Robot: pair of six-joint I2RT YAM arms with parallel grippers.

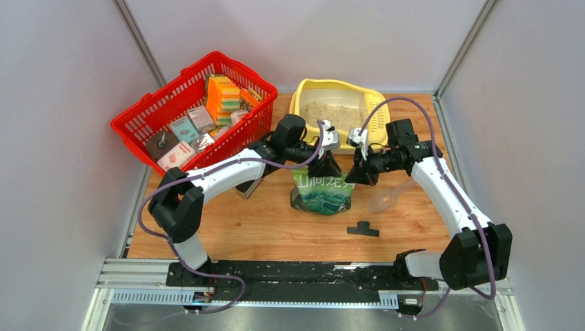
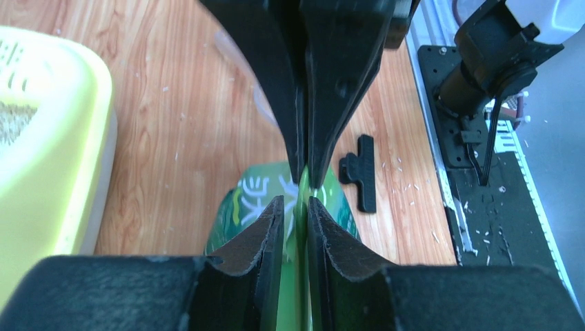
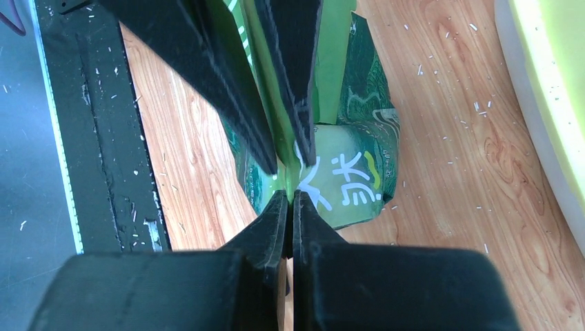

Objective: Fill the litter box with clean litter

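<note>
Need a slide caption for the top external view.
The left gripper and right gripper meet atop the green bag, before the litter box already holding clean litter.

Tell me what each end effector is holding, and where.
The right end effector pinches the bag by its top edge. The left end effector straddles that edge with jaws slightly apart, apparently not gripping.

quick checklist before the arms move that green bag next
1. right gripper pinching green bag top: ok
2. left gripper grip on bag: not ok, jaws slightly apart around the top edge
3. litter box upright behind bag: ok
4. clean litter in box: ok, a shallow layer
5. bag mouth open: cannot tell
6. black clip off the bag: ok
</note>
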